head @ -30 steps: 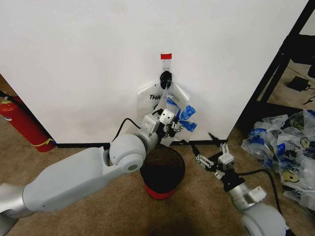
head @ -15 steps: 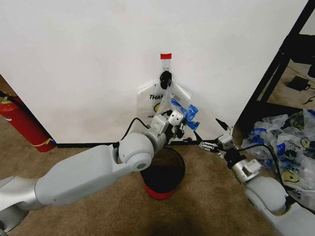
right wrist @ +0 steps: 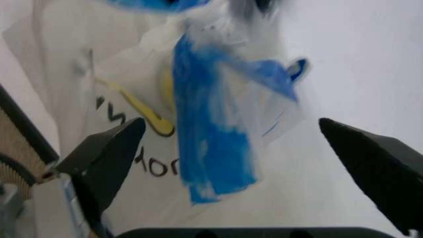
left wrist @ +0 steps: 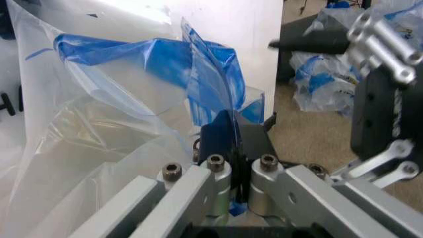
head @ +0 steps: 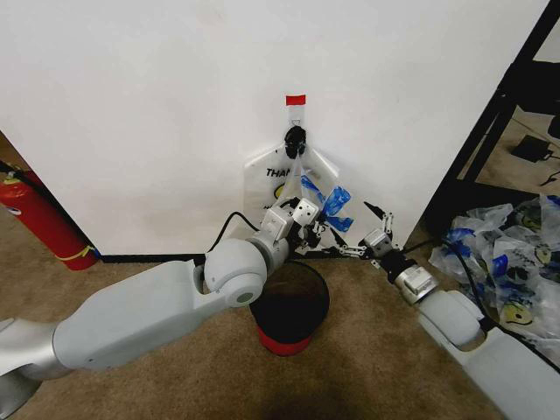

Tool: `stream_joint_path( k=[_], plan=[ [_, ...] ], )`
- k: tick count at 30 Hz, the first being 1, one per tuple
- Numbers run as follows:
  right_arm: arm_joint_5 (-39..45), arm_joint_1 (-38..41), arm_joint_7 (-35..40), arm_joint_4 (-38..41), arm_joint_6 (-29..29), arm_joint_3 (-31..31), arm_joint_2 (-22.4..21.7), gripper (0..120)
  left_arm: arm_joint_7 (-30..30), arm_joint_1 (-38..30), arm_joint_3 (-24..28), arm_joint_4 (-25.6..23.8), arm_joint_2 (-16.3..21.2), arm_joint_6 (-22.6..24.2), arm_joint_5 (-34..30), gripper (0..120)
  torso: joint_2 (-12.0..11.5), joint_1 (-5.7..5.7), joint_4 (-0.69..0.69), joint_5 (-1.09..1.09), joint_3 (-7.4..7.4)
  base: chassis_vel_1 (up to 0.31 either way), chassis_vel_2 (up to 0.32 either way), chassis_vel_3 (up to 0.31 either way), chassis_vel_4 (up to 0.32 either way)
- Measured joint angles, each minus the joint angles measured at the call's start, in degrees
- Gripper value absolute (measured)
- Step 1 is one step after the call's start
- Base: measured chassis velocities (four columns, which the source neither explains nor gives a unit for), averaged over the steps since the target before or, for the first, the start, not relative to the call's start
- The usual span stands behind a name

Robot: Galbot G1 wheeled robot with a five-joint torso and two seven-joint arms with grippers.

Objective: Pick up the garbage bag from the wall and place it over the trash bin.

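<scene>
- The right gripper (head: 360, 231) has moved sideways and slightly down to just right of centre, beside the bag (head: 297, 188) — a second hand is arriving to help spread the bag's mouth, by my reading.
- The left gripper (head: 313, 231) has barely shifted; it stays at centre frame, just above the bin (head: 290, 304).
- The bag hangs from the hook (head: 295, 136) on the wall (head: 157, 114), so the lift-off is not yet done.
- Left fingers (left wrist: 218, 136) are together, clamped on the bag's blue-trimmed edge; the film runs up from between them.
- Right fingers (right wrist: 106, 153) are wide apart — the blue trim (right wrist: 215, 148) lies in the gap between them, not yet touched as far as I can tell.
- The bin stands directly below the bag, against the wall.
</scene>
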Motion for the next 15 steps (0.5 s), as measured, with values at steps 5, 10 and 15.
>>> stream_joint_path(
  k=[5,10,15],
  plan=[
    [-0.72,1.54,-0.09,-2.04,0.05,-1.89,1.19,85,0.18,0.39,-0.38,-0.12,0.30,-0.14,0.14,0,0.00,0.00,0.00,0.00,0.00,0.000,0.000,0.000,0.000],
    [-1.28,4.02,-0.04,-3.92,-0.13,-4.25,3.04,66,0.55,0.41,0.01,-0.98,1.24,-0.16,0.16,0,0.00,0.00,0.01,0.00,0.00,0.000,0.000,0.000,0.000],
    [-1.29,4.68,-0.03,-4.47,-0.24,-4.81,3.90,51,0.59,0.35,0.10,-1.22,1.34,-0.16,0.16,0,0.00,0.00,0.01,-0.01,0.00,0.000,0.000,0.000,0.000]
  ],
)
